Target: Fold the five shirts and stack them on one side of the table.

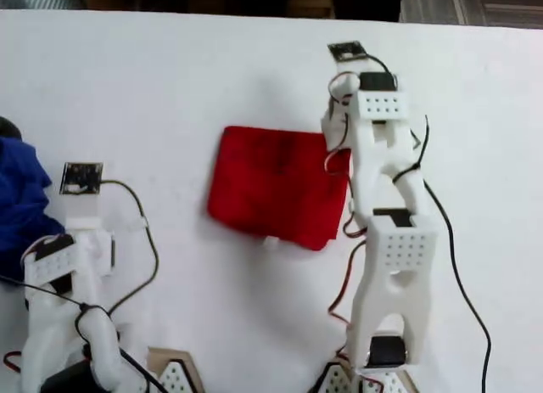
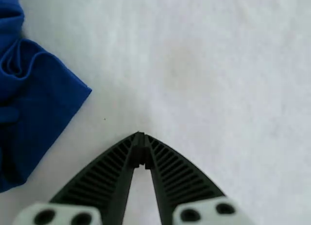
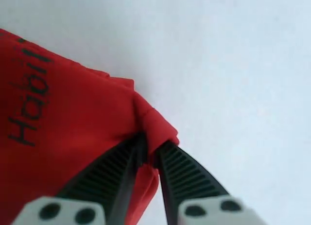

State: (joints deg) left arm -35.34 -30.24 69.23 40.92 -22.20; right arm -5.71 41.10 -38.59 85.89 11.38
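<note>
- A white counter (image 1: pixel 170 79) fills the scene; its far edge runs along a dark strip of room behind.
- Open counter lies ahead of the left jaws and stretches across to the red shirt (image 1: pixel 276 185). More bare surface lies beyond the right jaws, toward the far edge.
- The red shirt sits as a folded, roughly rectangular pad between the two arms, nearer the right arm (image 1: pixel 382 198). Its far corner on that arm's side is in the right jaws, and the rest spreads flat, back and inward from them.
- The right jaws are closed narrowly on that corner; a bunched fold of red cloth (image 3: pixel 153 123) is pinched between the ribbed pads.
- The right arm is stretched well forward along the shirt's side edge, its wrist bent down over the corner.
- The blue shirt (image 1: pixel 21 202) lies crumpled at the counter's left edge, to the outer side of the left jaws and apart from them.
- The left jaws are pressed together tip to tip, holding nothing, over bare counter.
- The left arm (image 1: pixel 64 274) is drawn back, close to its base.
</note>
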